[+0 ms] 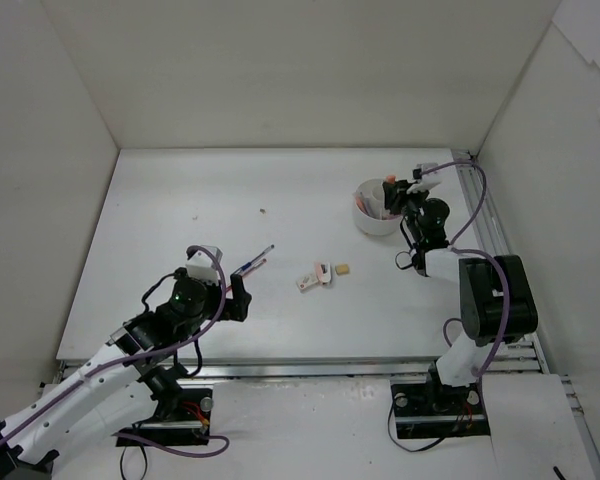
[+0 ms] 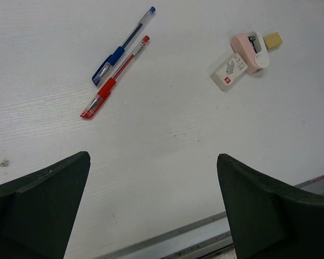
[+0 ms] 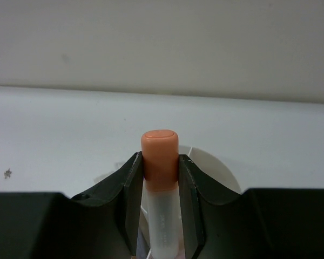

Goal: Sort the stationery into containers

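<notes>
Altogether, six pieces of stationery can be counted outside the dish (image 1: 377, 224), and there is one dish. Two pens lie on the counter (image 1: 180, 200) left of centre, close together and nearly parallel: one blue pen (image 2: 124, 46) and one red pen (image 2: 114, 78), the red one on the nearer side. Three small pieces sit in a cluster just right of centre, well apart from the pens. They are one white eraser (image 2: 229, 71) in a printed sleeve, one pink and white piece (image 2: 251, 51) touching it, and one tan block (image 2: 272, 39) at that piece's far right end, touching it or nearly so.

The left jaws stand wide and hold nothing. Their two dark fingers (image 2: 38, 210) hang over bare counter on the near side of the pens and the cluster.

The right jaws are narrow, clamped on one marker (image 3: 160, 145) with an orange cap and a pale, clear barrel. The cap pokes out beyond the fingertips. This marker is the sixth piece. It is held over the right side of the round white dish, which stands at the far right of the counter. From the right wrist, the dish's rim shows just behind the marker. Something pink (image 1: 364, 205) shows inside the dish; how many pieces lie in it I cannot tell.
</notes>
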Motion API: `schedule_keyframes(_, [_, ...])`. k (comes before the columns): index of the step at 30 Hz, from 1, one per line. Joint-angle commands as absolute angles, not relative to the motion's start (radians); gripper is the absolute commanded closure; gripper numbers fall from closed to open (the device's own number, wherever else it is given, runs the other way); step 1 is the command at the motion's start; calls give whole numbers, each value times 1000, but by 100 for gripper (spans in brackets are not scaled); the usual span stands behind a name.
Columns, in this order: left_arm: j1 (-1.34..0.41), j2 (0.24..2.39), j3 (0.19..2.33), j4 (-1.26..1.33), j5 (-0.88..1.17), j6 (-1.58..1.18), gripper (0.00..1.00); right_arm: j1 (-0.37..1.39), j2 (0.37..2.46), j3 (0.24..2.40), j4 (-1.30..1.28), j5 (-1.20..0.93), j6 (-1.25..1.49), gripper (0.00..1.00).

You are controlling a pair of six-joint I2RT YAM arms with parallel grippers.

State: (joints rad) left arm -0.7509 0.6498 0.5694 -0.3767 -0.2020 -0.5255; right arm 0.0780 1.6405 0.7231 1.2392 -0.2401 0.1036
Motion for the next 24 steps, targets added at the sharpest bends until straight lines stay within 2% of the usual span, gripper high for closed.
schedule_keyframes(1, [-746,658,641,-321,-206,-511,0,74,1692,704,1537,-261,124,100])
schedule_keyframes(7, [-746,664,649,-333,-213,-509,0,67,1781,673,1710,-267,189,99])
schedule_keyframes(10, [-746,670,652,-336,-213,-509,0,68,1792,669,1718,-270,196,90])
schedule_keyframes(11, [-746,670,653,-339,-213,-508,0,69,1790,666,1718,-265,198,77])
schedule_keyframes(13, [-746,669,653,-339,-215,-508,0,68,1772,654,1718,-252,186,70])
schedule_keyframes(15, [-746,667,652,-333,-213,-505,0,69,1744,646,1714,-244,176,51])
schedule_keyframes(19, [-746,673,657,-327,-204,-499,0,67,1684,638,1671,-252,158,38])
schedule_keyframes(20, [-746,673,658,-327,-201,-499,0,71,1668,635,1643,-253,150,29])
schedule_keyframes(24, [-746,664,660,-321,-190,-495,0,74,1551,621,1583,-247,135,14])
